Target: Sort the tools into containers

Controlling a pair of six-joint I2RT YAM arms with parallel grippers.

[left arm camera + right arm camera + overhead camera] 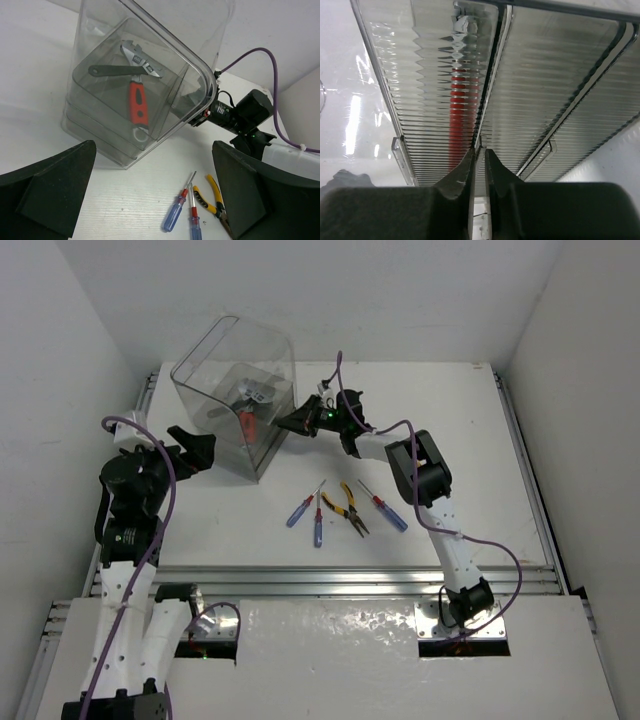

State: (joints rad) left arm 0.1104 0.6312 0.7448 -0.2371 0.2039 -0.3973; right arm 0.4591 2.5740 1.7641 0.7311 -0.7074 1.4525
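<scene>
The clear container [205,373] stands at the back left. Inside lie a red-handled adjustable wrench [137,102] and a black-handled wrench [107,70]. My right gripper [291,423] is at the container's right side. In the right wrist view its jaws [480,156] are shut on a thin clear edge of the container [430,85], and the red handle [458,112] shows through the ribbed wall. My left gripper [200,452] hangs wide open left of the container, holding nothing. On the table lie three screwdrivers [300,509] [318,524] [386,511] and yellow-handled pliers [346,508].
The loose tools lie in a row in front of the container, between the two arms. The left wrist view shows two screwdrivers [176,212] [193,220] and the pliers [210,202] between its open fingers [50,190]. White walls close in the table on three sides.
</scene>
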